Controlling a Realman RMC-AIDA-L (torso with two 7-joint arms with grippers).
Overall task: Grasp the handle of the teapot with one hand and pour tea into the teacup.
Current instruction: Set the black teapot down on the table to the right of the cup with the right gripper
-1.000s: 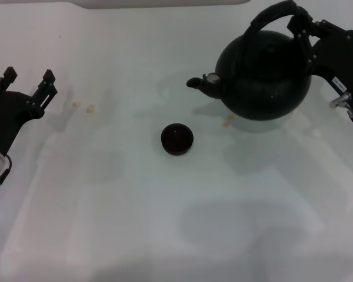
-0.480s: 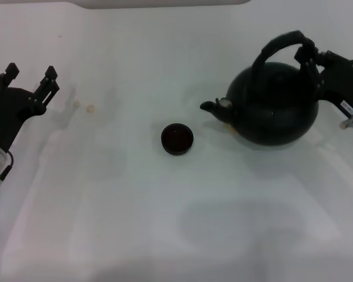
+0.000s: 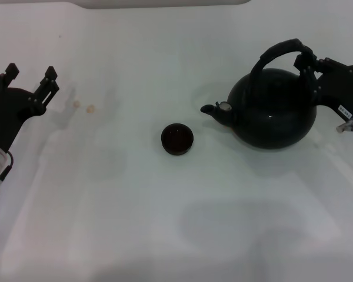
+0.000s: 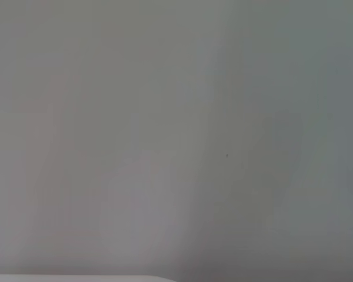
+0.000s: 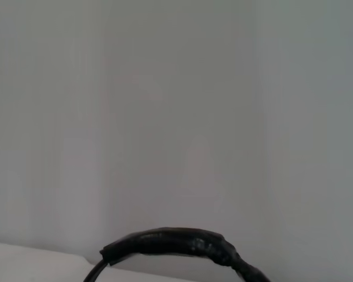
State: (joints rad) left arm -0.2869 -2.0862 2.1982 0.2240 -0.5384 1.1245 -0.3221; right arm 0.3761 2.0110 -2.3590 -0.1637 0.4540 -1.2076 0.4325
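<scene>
Teapot (image 3: pixel 273 108) lower, righter than before — right gripper's (image 3: pixel 309 59) fingers clamped on handle (image 3: pixel 276 50); left gripper's (image 3: pixel 29 79) apart.

Head camera looks down over the table (image 3: pixel 135 235); right wrist camera, close, shares only the handle (image 5: pixel 170 244)

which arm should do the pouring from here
Right. The right claw is at the arched handle of the round matte black teapot, spout toward the small dark teacup. The left claw hangs open far off.
</scene>
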